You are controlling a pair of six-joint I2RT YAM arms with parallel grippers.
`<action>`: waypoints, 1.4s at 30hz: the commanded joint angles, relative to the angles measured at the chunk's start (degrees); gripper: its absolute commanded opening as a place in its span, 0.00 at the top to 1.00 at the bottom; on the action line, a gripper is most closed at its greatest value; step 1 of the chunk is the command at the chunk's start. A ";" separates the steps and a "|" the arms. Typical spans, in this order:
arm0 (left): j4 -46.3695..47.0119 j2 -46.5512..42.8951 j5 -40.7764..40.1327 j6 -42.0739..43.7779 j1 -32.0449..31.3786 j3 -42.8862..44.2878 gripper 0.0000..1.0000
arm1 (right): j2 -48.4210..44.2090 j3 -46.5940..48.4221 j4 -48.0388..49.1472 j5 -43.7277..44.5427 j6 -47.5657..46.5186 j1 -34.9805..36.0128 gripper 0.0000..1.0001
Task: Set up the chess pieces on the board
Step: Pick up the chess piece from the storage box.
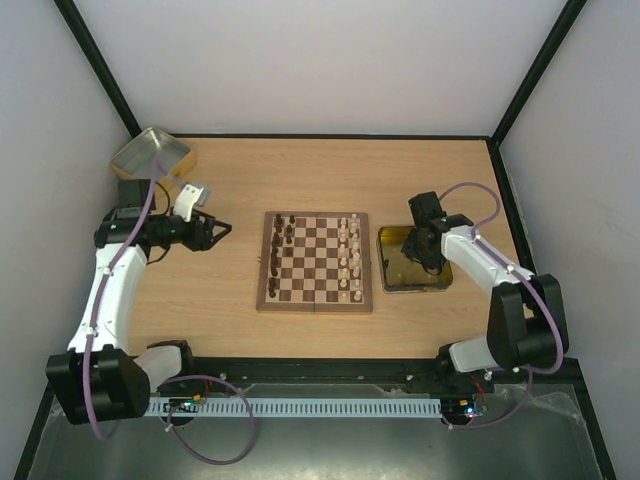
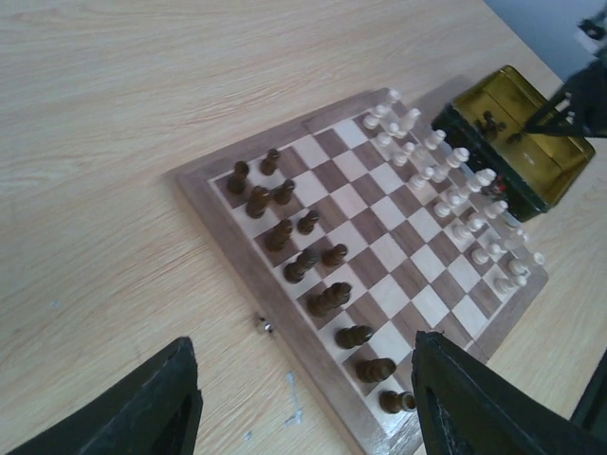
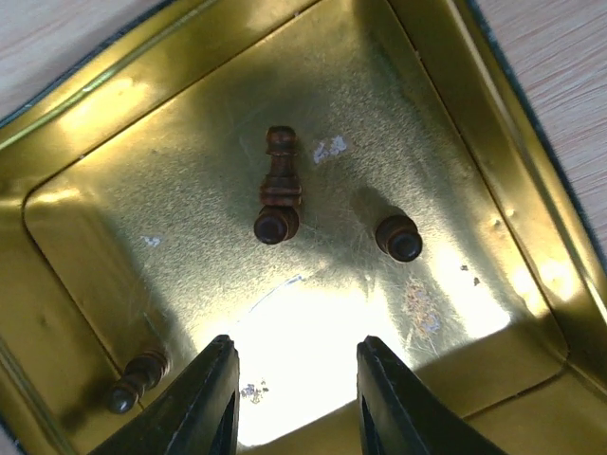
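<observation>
Closest in, a white slotted strip (image 1: 330,408) runs along the table edge between the two arm bases. The table (image 1: 320,170) is pale wood with fine stripes in the grain, and plain white walls (image 1: 320,60) stand around it. The left gripper (image 1: 215,232) hangs over bare wood to the left of the board (image 1: 315,306). Its black jaws are wide apart and hold nothing. The board is square, with brown and tan checks and a brown rim. The little dark pieces (image 1: 280,250) stand along its left side and the pale pieces (image 1: 350,255) along its right. The left wrist view shows their small round turned heads, and some dark squares in those rows with no piece. Just to the right of the board sits a shiny gold metal tray (image 1: 415,289). The right gripper (image 1: 418,258) is down inside it, jaws apart with nothing between them. The right wrist view shows the scratched tray floor closest. There, two small dark pieces sit together in the middle, a small one (image 3: 398,237) is beside them, and another (image 3: 137,379) lies by a corner. In the far left corner rests a gold tin (image 1: 152,155).
</observation>
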 commanded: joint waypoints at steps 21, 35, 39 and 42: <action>1.80 4.19 0.20 -2.85 -8.97 1.42 0.36 | 11.55 3.70 8.11 -0.39 4.88 -3.11 0.74; 1.81 4.42 1.15 -2.36 -9.00 1.03 0.36 | 14.41 4.89 8.28 0.46 4.54 -4.19 0.92; 1.81 4.00 1.41 -2.25 -8.98 0.80 0.36 | 14.68 4.83 8.42 0.03 4.29 -4.17 0.98; 1.92 3.96 1.42 -2.29 -8.95 0.73 0.36 | 13.51 5.09 7.91 0.17 4.18 -4.15 0.98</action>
